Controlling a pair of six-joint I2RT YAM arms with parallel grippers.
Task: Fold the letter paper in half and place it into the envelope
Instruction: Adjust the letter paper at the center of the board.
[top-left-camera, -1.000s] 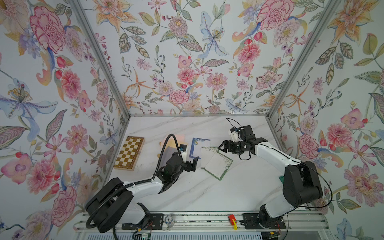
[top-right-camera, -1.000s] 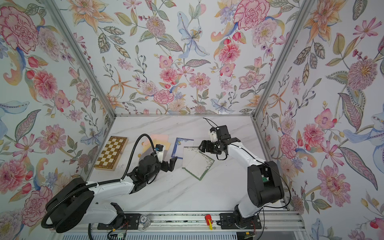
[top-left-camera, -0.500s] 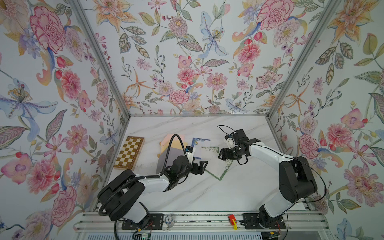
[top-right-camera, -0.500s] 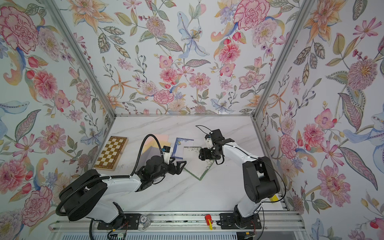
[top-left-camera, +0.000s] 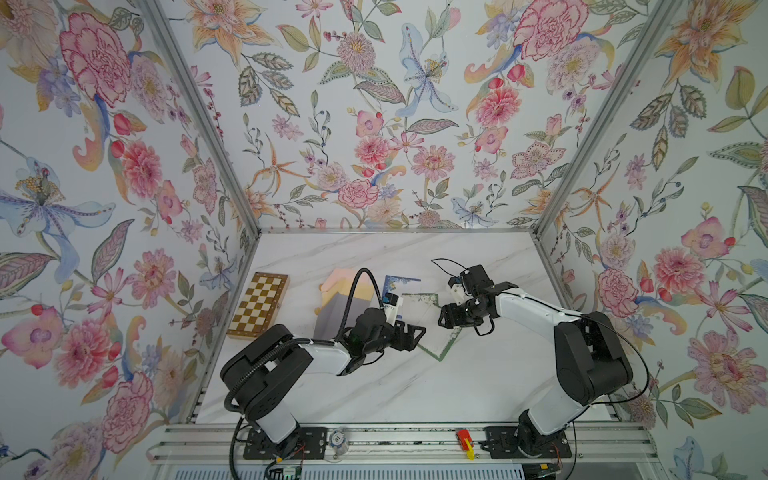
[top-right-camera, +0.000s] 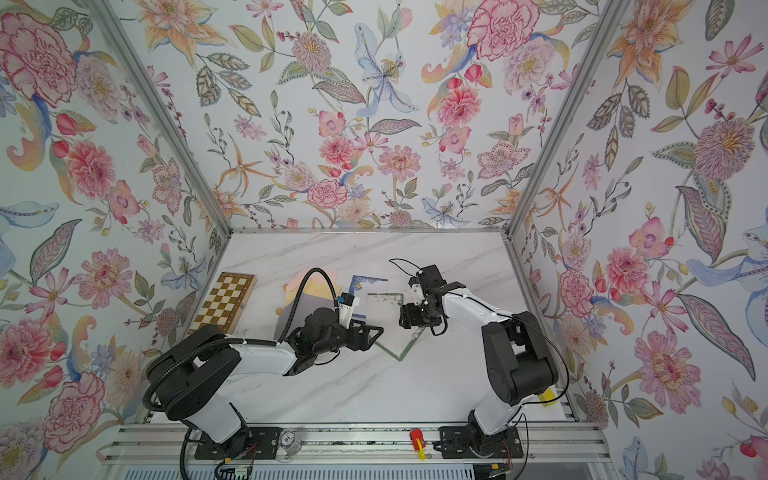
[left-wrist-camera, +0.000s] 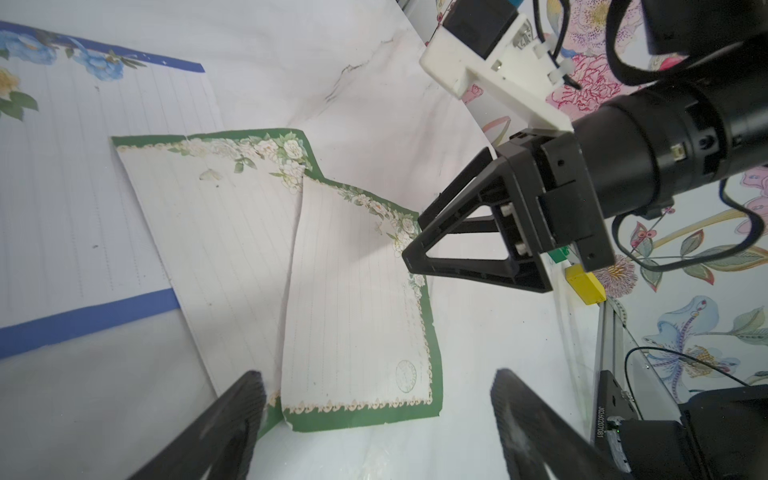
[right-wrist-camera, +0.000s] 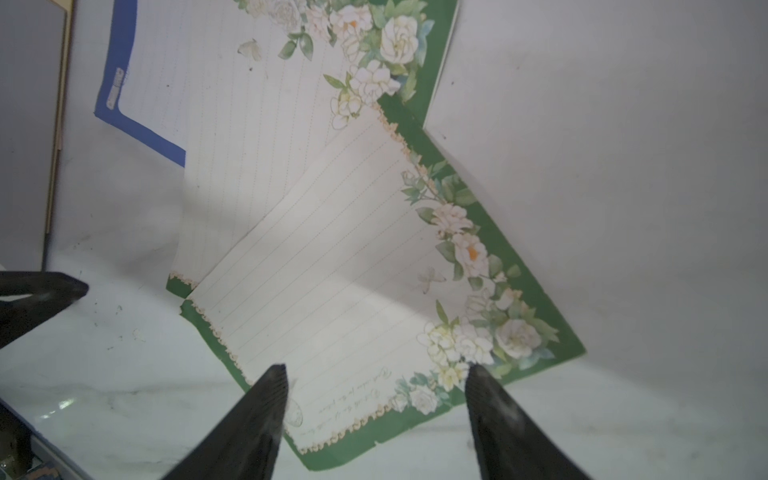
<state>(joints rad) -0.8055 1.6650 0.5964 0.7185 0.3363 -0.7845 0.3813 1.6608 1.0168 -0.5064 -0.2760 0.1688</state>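
Two green-bordered sheets of letter paper overlap mid-table; the upper, tilted sheet (top-left-camera: 434, 338) (left-wrist-camera: 353, 299) (right-wrist-camera: 332, 270) partly covers the lower one (left-wrist-camera: 208, 208). My left gripper (top-left-camera: 415, 334) (left-wrist-camera: 378, 419) is open, its fingers straddling the upper sheet's near short edge. Facing it from the opposite end, my right gripper (top-left-camera: 446, 318) (right-wrist-camera: 376, 399) is open low over that sheet's flowered end, one finger on each side of it. Envelopes in pink (top-left-camera: 343, 280), yellow (top-left-camera: 363, 291) and grey (top-left-camera: 334, 318) lie overlapped to the left.
A blue-bordered sheet (top-left-camera: 401, 284) (left-wrist-camera: 83, 187) lies under the green ones toward the back. A chessboard (top-left-camera: 259, 305) sits by the left wall. A yellow block (left-wrist-camera: 584, 282) rests at the table's front right edge. Floral walls (top-left-camera: 374, 124) enclose three sides.
Both arms have closed in on the green sheet from opposite ends. The left gripper has slid right to its near edge, the right has dropped and moved toward the table's front. Both jaws have narrowed a little.
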